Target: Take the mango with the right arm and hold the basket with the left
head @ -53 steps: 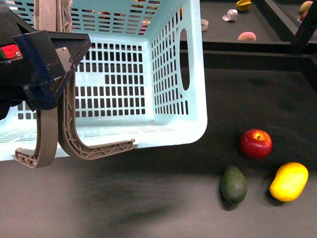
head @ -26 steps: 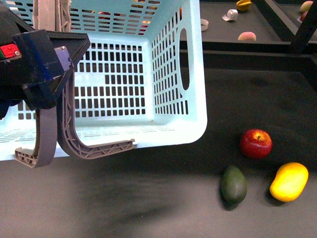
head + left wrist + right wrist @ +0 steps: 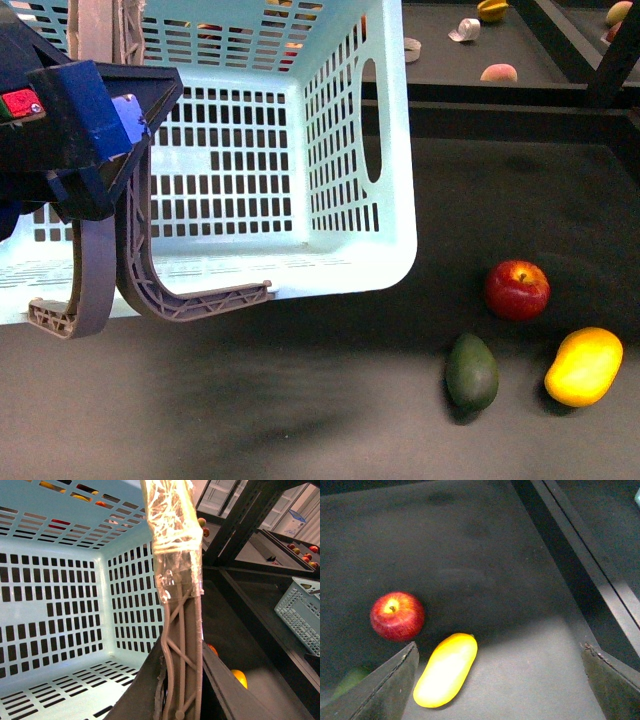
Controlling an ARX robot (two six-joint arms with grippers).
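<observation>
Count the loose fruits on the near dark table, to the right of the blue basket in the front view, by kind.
apple: 1
avocado: 1
mango: 1
Total: 3 fruits beside the basket

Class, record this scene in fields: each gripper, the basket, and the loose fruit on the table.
basket: light blue, slotted, grey handles
left gripper: shut on the handles
right gripper: open, near the mango, not touching
mango: on the table, right of the avocado
apple: red, beyond both
</observation>
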